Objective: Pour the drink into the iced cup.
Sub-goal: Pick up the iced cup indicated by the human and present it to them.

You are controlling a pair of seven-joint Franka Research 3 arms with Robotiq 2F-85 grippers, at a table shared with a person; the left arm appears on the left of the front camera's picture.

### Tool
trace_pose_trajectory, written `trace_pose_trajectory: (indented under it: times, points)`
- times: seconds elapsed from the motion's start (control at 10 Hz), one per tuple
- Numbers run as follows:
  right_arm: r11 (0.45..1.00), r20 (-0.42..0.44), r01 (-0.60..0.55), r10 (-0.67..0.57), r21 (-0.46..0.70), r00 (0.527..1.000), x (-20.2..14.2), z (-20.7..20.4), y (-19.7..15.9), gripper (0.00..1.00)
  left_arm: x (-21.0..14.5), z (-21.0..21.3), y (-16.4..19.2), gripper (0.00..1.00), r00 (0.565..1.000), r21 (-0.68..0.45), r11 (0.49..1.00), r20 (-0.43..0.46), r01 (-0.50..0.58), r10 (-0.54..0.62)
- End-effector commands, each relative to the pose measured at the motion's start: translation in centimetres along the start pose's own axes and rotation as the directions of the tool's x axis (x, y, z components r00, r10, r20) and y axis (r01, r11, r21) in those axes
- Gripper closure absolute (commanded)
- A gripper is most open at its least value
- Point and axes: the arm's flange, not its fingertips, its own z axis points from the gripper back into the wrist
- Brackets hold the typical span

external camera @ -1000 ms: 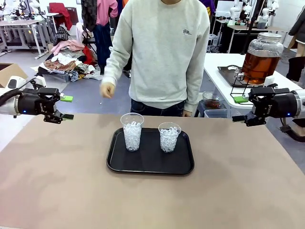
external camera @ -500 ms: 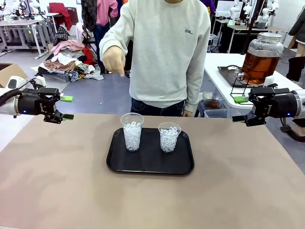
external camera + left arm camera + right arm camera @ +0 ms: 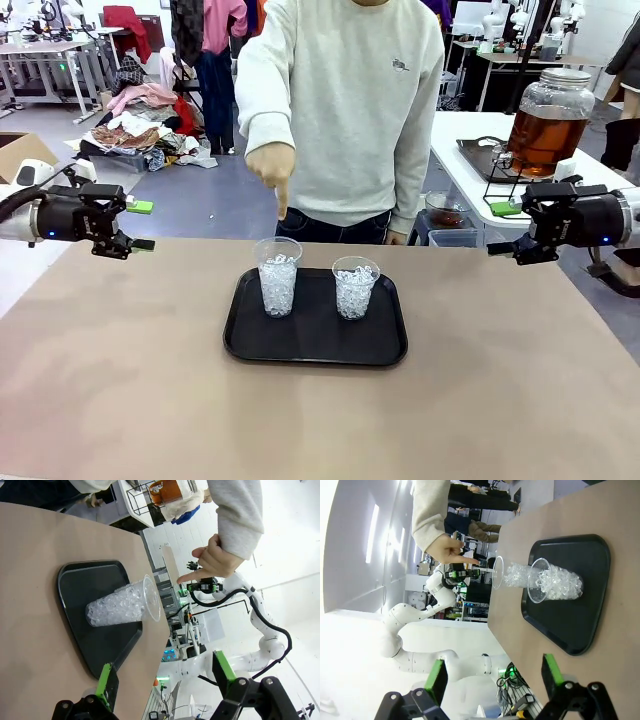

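Pincers first: my left pincer (image 3: 142, 226) hangs over the left edge of the worktop (image 3: 150, 390), jaws spread wide and gripping nothing, the green pads well apart with only air between them. My right pincer (image 3: 502, 229) mirrors it above the right edge, jaws equally wide and likewise empty. Both point inward toward the middle of the worktop, each well apart from anything on it.

Between them, near the centre and a little toward the far side, lies a black tray (image 3: 315, 338). Two clear plastic cups stand upright on it, side by side and just apart. The left iced cup (image 3: 277, 277) is the taller of the pair; the right iced cup (image 3: 355, 287) stands lower. Both are filled with ice and neither has any brown liquid in it.

Across the worktop stands a person in a pale grey sweatshirt. One hand (image 3: 272, 168) is held out over the tray with the index finger pointing straight down at the left iced cup, the fingertip above the rim and not touching it. The other arm hangs at the person's side.

Beyond my right pincer, on a white side table (image 3: 465, 175) off the worktop, a big round glass jar (image 3: 557, 90) sits on a black wire stand. The drink (image 3: 540, 140), amber-brown and translucent, fills most of that jar, well apart from the cups.
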Motion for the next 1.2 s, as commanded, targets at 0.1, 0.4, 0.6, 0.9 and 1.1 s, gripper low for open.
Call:
trace_pose_trajectory:
  times: [0.1,0.4,0.6,0.9,1.1]
  points:
    - [1.000,0.006,-0.001,0.001,-0.002,1.000,-0.09,0.08,0.15,0.00,-0.03,0.03,-0.03,0.00,1.000,0.002,1.000,-0.002,0.003,-0.003]
    - [1.000,0.006,-0.001,0.001,-0.002,1.000,-0.09,0.08,0.15,0.00,-0.03,0.03,-0.03,0.00,1.000,0.002,1.000,-0.002,0.003,-0.003]
    - [1.000,0.006,-0.001,0.001,-0.002,1.000,-0.09,0.08,0.15,0.00,-0.03,0.03,-0.03,0.00,1.000,0.002,1.000,-0.002,0.003,-0.003]
    - [1.000,0.006,-0.001,0.001,-0.002,1.000,-0.09,0.08,0.15,0.00,-0.03,0.03,-0.03,0.00,1.000,0.002,1.000,-0.002,0.003,-0.003]
    - [1.000,0.006,-0.001,0.001,-0.002,1.000,-0.09,0.08,0.15,0.00,-0.03,0.03,-0.03,0.00,1.000,0.002,1.000,-0.002,0.003,-0.003]
